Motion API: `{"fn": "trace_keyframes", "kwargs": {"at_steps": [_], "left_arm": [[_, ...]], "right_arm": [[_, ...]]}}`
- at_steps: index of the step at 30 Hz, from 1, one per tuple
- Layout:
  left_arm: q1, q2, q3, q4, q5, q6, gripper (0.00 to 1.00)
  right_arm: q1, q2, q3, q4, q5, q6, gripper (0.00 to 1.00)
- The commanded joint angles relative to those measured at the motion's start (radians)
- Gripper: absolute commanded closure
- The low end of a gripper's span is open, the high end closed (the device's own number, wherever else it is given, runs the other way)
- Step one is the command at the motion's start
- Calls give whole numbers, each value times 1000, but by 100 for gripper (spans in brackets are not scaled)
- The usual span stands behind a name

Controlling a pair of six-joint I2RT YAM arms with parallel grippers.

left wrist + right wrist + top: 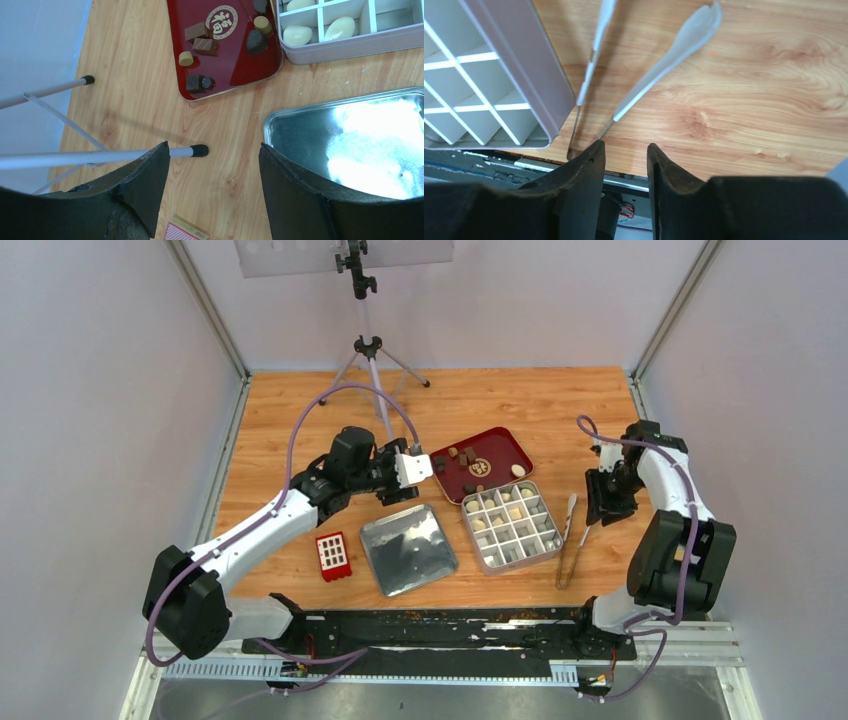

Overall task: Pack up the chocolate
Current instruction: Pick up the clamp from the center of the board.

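The chocolate lies in two places. Several brown and tan pieces (204,46) sit on the red tray (497,445), and cream pieces (297,35) fill cells of the divided grey box (546,553). More of the chocolate (466,455) shows on the tray in the top view. My left gripper (214,146) hangs open above bare wood, left of the tray and apart from it, also seen as the left gripper (398,494). My right gripper (625,145) is open by a narrow gap and holds nothing. It sits over the table's right side beside metal tongs (659,70).
A shiny metal lid (407,548) lies between the arms, with a small red block (333,555) to its left. A tripod (368,350) stands at the back; one of its feet (199,150) rests near my left fingers. The tongs (568,540) lie right of the box.
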Motion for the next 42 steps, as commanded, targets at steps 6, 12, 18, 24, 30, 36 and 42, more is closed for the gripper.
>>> {"fn": "trace_keyframes", "kwargs": {"at_steps": [6,12,18,24,30,36,42], "left_arm": [[-15,-14,45,-37,-30,-32,27],[-18,-39,58,-76,-68,-24,27],[-36,-51,83,-100,-52,49,27],[-45,-6,181,-178,68,229,26],[-44,49,290,-302,168,473,26],[-44,153,433,-412,320,605,29],[-47,281,619,-475,524,472,34]], "right_arm": [[-18,153,3,84,63,189,63],[-17,244,-29,129,79,208,67],[-16,284,39,131,86,176,89],[-6,197,88,99,110,109,100],[54,46,201,10,-7,2,100],[308,27,365,-72,-143,-136,100],[511,102,498,-75,-121,-182,100]]}}
